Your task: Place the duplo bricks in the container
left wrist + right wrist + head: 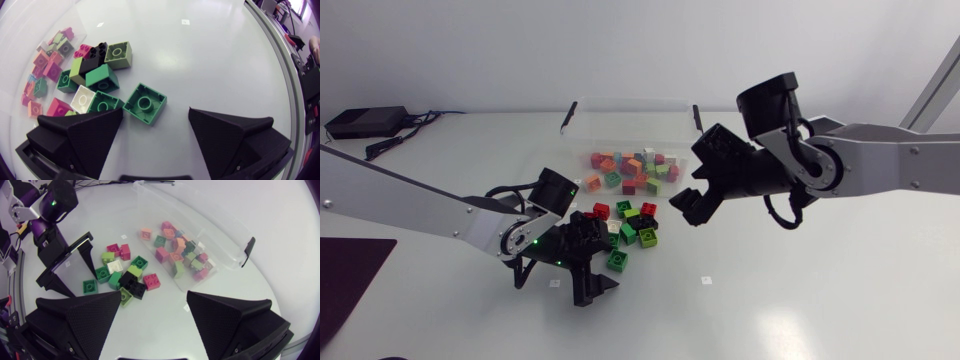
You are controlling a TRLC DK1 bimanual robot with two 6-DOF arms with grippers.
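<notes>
two robot arms work over a white table strewn with duplo bricks, the head view shows. a clear plastic container with black clips sits toward 12 o'clock from the table's middle, and a layer of mixed red, orange, green and pink bricks already lies inside it. a loose pile of green, black, red and white bricks rests on the table just outside, at 6 o'clock from the container

the left gripper, on the arm entering from 9 o'clock, is low at the pile's 7 o'clock edge. its wrist view shows the left gripper with jaws spread wide, and a single green square brick with one round stud lying flat on the table between the fingertips, nearer one finger than the other and not clasped. the same brick is set slightly apart from the pile, as the right wrist view confirms

the right gripper, on the arm coming in from 3 o'clock, hangs above the table at about 4 o'clock from the container. its own view shows the right gripper wide apart and holding nothing, with the container and the pile ahead of it

a black box with a cable lies at the table's 10 o'clock corner, and a dark mat at 8 o'clock
</notes>
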